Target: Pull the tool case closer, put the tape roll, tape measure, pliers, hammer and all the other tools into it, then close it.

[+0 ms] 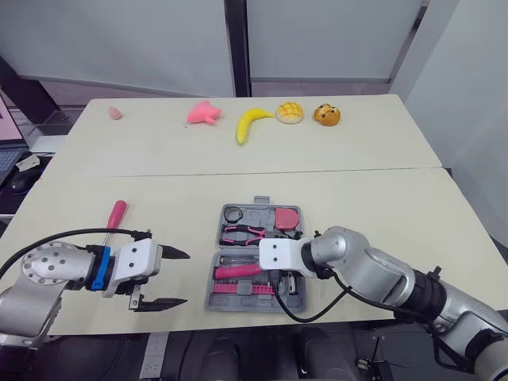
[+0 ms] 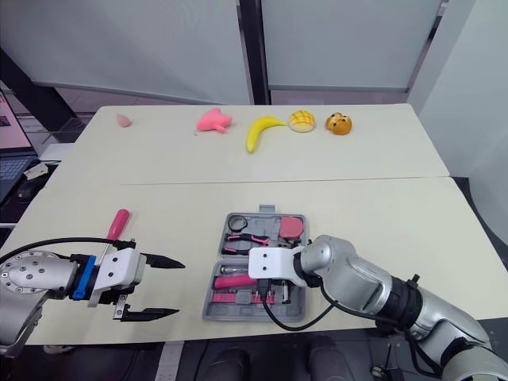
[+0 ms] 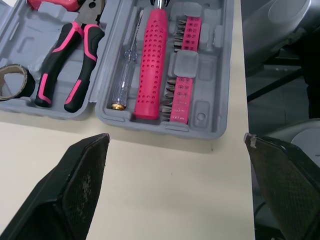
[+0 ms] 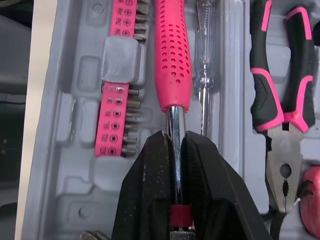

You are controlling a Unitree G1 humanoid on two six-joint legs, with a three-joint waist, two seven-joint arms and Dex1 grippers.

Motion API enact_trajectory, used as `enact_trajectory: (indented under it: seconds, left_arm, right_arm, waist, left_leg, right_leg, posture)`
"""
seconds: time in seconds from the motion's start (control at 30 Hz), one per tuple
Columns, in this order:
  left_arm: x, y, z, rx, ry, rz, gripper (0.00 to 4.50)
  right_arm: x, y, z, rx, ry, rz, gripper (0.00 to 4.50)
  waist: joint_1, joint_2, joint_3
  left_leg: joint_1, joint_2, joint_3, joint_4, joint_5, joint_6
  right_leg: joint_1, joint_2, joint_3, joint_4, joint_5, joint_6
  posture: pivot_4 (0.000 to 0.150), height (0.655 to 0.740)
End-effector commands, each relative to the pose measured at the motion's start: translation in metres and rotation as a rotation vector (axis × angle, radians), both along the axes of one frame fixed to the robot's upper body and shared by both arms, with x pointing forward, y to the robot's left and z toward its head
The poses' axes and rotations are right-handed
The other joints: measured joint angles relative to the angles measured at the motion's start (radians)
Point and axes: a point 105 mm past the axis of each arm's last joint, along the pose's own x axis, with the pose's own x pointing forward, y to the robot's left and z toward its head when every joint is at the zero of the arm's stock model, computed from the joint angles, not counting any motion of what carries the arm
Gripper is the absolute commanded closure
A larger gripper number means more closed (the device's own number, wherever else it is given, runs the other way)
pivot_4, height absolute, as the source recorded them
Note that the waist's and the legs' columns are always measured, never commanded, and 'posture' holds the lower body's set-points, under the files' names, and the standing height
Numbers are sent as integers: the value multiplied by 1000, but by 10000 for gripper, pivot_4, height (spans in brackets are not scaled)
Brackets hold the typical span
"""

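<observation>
A pink screwdriver (image 1: 116, 216) lies on the table (image 1: 381, 206) beyond the left gripper (image 1: 187, 279), whose fingers are spread wide just left of the open tool case (image 1: 217, 298). In its near half, the right gripper (image 4: 175, 138) clamps the hammer (image 1: 238, 271) by its steel shaft.

The grey tool case (image 3: 210, 125) is lying open on the cream table (image 3: 165, 190), both halves facing up; the pliers (image 3: 70, 65), with pink and black grips, are sitting in one half, just beside the tape roll (image 3: 12, 82), which is being cut off by the picture's edge; in the other half a clear-handled screwdriver (image 3: 126, 70) is lying alongside a pink-handled tool (image 3: 152, 60) with a dotted grip; two pink bit strips (image 3: 181, 97) are running beside that; the left gripper (image 3: 175, 142) is hovering over the table near the case, its two black fingers (image 3: 80, 185) spreading wide apart and touching nothing.
</observation>
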Motion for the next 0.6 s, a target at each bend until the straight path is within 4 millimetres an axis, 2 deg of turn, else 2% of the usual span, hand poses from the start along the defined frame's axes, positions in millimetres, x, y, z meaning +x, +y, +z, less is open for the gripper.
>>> enact_trajectory:
  seconds: [0.03,0.53,0.6]
  left_arm:
    - [1,4,2,20,-15,-11,0]
    - [2,8,-4,14,-17,-7,0]
    - [2,7,-5,11,-19,-8,0]
  right_arm:
    - [2,8,8,30,-43,17,42828]
    - [4,7,-2,38,7,-31,42828]
    - [4,6,-3,40,15,-35,35692]
  waist:
    - [0,0,0]
    - [-2,0,0]
    - [-2,0,0]
  left_leg:
    - [0,0,0,0,0,0]
    - [0,0,0,0,0,0]
    - [0,0,0,0,0,0]
  right_leg:
    - [0,0,0,0,0,0]
    - [0,0,0,1,0,0]
    - [0,0,0,1,0,0]
  posture:
    - [1500,7400]
    - [1500,7400]
    - [1500,7400]
